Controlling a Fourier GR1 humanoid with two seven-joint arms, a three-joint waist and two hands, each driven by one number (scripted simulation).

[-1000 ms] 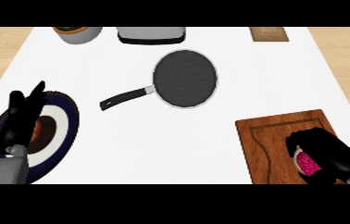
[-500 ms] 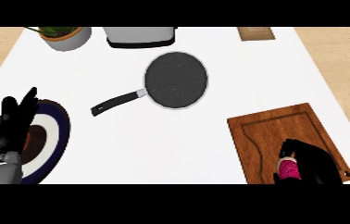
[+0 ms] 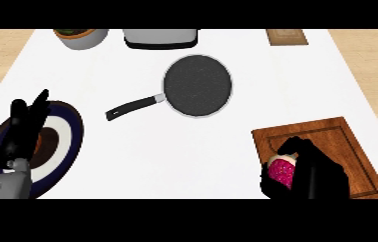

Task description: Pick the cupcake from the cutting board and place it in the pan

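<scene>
Right hand [image 3: 310, 173] curled round pink cupcake [image 3: 282, 170], held over cutting board's left edge. Carry step, lift already done. Next you carry it on up-left to pan [image 3: 197, 85]. Left hand [image 3: 22, 128] rests open over plate [image 3: 70, 136].

Nothing readable is showing up anywhere here, honestly. No labels, brand names, numbers or signs are appearing on any object on the counter.
</scene>
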